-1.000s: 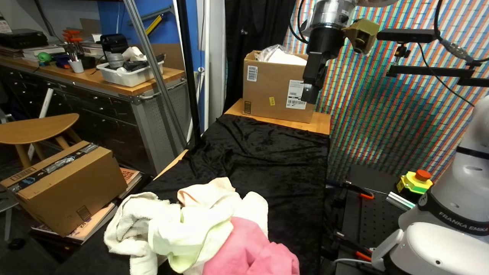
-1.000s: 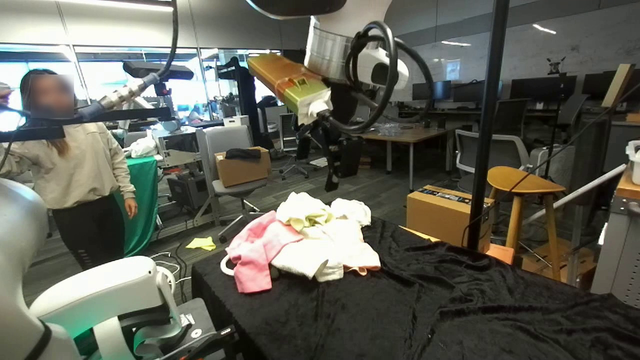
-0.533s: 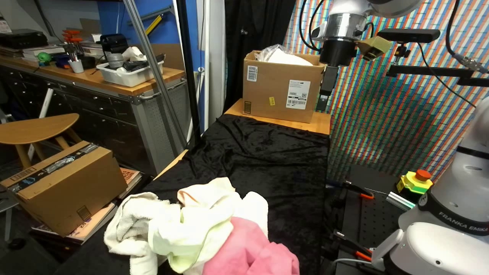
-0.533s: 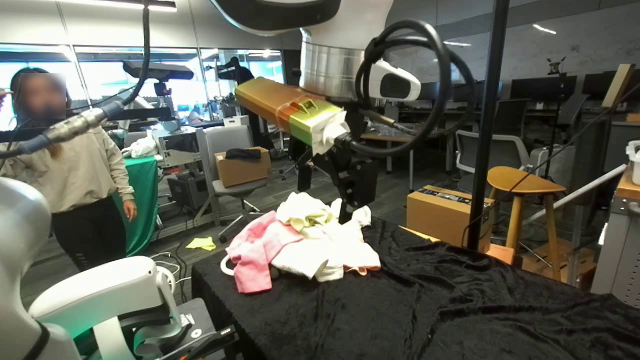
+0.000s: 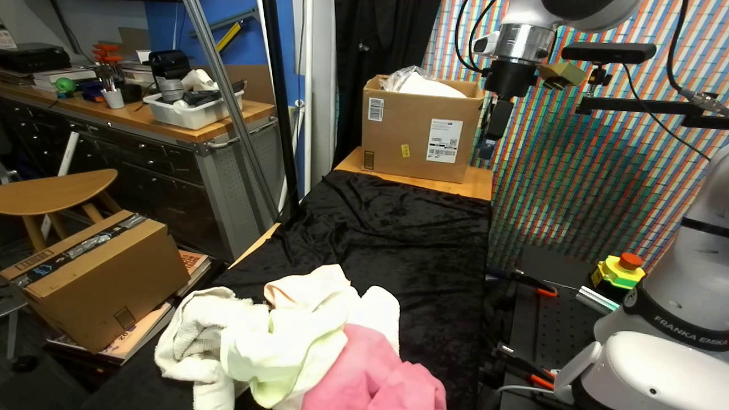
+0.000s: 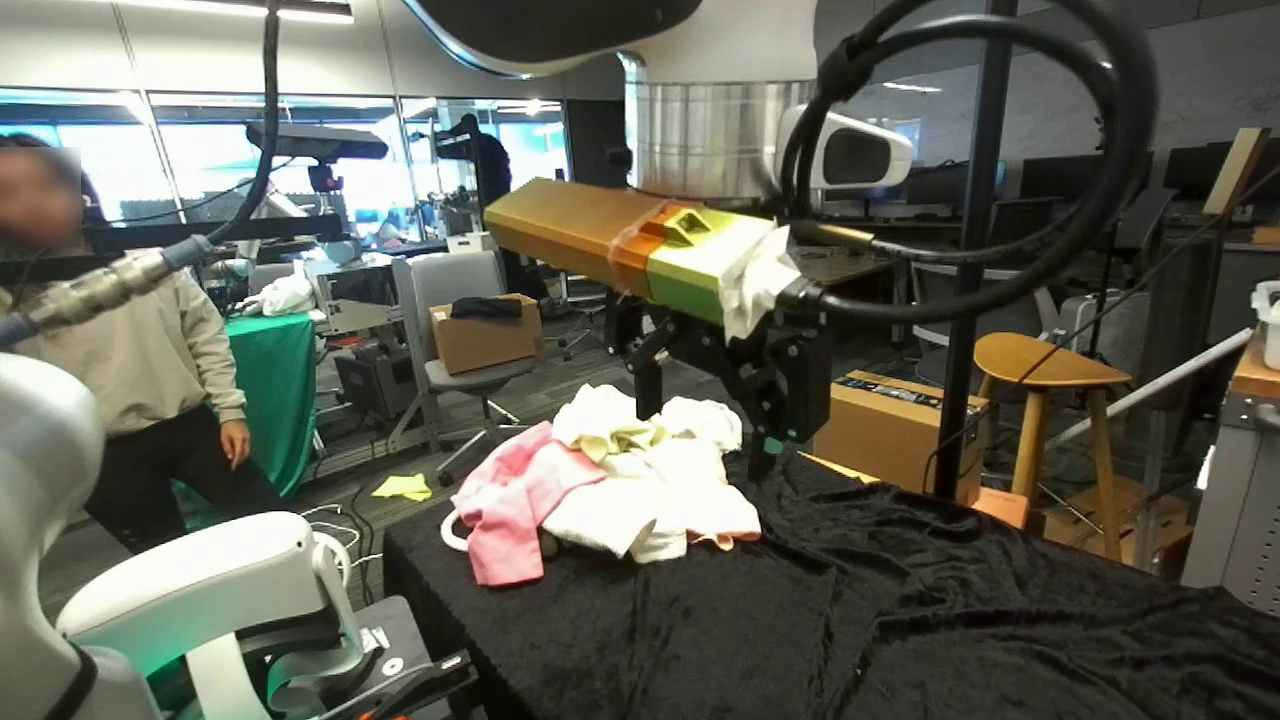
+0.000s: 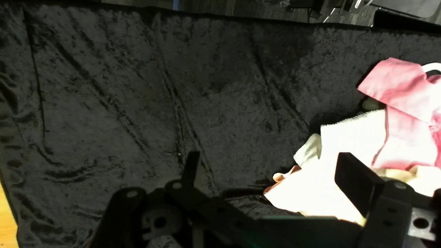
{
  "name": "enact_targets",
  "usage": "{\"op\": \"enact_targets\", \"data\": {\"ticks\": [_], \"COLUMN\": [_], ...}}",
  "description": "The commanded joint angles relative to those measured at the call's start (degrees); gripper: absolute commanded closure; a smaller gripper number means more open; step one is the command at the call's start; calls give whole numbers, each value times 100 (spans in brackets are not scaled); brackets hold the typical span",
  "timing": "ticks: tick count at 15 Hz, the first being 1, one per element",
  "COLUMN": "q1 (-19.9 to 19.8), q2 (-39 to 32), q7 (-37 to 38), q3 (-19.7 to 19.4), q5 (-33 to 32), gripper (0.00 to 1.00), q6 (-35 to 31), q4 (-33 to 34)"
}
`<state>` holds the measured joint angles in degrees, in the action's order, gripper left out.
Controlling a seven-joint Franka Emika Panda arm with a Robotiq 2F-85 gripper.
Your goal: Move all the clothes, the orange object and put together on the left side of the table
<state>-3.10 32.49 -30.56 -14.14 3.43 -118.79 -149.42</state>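
The clothes lie in one heap on the black-covered table. The heap has a pink cloth, a white towel, a pale green cloth and a peach cloth. In the wrist view the pink cloth and a white towel lie at the right, with peach edges beside them. No separate orange object can be told apart. My gripper is open and empty, above the table near the heap. In the wrist view the open fingers are wide apart, the right one over the white cloth.
A cardboard box stands at the table's far end. A black pole rises beside the table edge. Another box is on books beside the table. A white ring shows by the pink cloth. A person stands behind.
My arm has moved, shifting right in both exterior views, and the open gripper hangs lower and larger in one of them. The clothes have not moved. The person has shifted left.
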Motion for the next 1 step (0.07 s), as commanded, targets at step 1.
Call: {"op": "enact_targets", "data": {"ticks": [1], "q1": [26], "q2": [11], "q7": [5], "q3": [-33], "q5": [-16], "gripper": [0], "q6": [10], "q4": [7]}}
